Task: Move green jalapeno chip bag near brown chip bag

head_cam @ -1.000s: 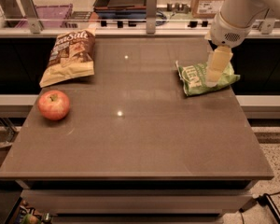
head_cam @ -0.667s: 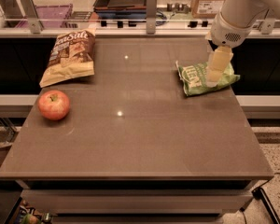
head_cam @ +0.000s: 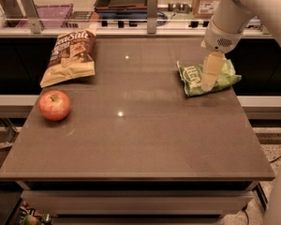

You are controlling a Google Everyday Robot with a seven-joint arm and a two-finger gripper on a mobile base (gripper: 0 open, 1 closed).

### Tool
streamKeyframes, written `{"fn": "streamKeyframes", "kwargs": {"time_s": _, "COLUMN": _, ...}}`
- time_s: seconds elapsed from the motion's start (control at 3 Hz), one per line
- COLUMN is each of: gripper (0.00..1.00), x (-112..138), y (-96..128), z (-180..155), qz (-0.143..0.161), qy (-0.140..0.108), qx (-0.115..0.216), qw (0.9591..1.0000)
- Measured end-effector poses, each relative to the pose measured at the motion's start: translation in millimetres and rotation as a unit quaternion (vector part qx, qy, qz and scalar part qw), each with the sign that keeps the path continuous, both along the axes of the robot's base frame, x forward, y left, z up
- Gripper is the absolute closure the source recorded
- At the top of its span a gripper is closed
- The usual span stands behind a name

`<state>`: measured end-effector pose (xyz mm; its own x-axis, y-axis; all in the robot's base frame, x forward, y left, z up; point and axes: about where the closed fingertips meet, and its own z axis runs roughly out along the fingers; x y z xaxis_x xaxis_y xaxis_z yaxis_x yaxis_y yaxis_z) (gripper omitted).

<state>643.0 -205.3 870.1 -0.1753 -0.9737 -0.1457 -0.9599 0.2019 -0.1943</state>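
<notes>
The green jalapeno chip bag (head_cam: 193, 78) lies flat near the table's right edge, its white lettering facing up. My gripper (head_cam: 209, 81) hangs down from the arm at the upper right and hovers open above the middle of this bag, covering part of it. The brown chip bag (head_cam: 69, 56), dark brown on top and tan below, lies at the table's far left, well apart from the green bag.
A red apple (head_cam: 54, 105) sits at the left, in front of the brown bag. The brown table (head_cam: 136, 139) ends just right of the green bag. A counter with trays and a cardboard box (head_cam: 206, 0) runs behind the table.
</notes>
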Motion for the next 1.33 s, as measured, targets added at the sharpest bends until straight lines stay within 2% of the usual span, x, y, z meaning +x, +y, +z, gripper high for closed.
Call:
{"fn": "streamKeyframes", "kwargs": {"time_s": 0.67, "gripper": 0.00, "x": -5, "y": -10, "z": -41, "qz": -0.013, "qy": 0.046, "qx": -0.010, "qw": 0.9988}}
{"fn": "streamKeyframes", "kwargs": {"time_s": 1.0, "gripper": 0.18, "x": -1, "y": -23, "z": -60, "qz": -0.010, "qy": 0.053, "qx": -0.012, "qw": 0.9985}}
{"fn": "streamKeyframes", "kwargs": {"time_s": 1.33, "gripper": 0.41, "x": 0, "y": -22, "z": -62, "qz": -0.010, "qy": 0.052, "qx": -0.011, "qw": 0.9985}}
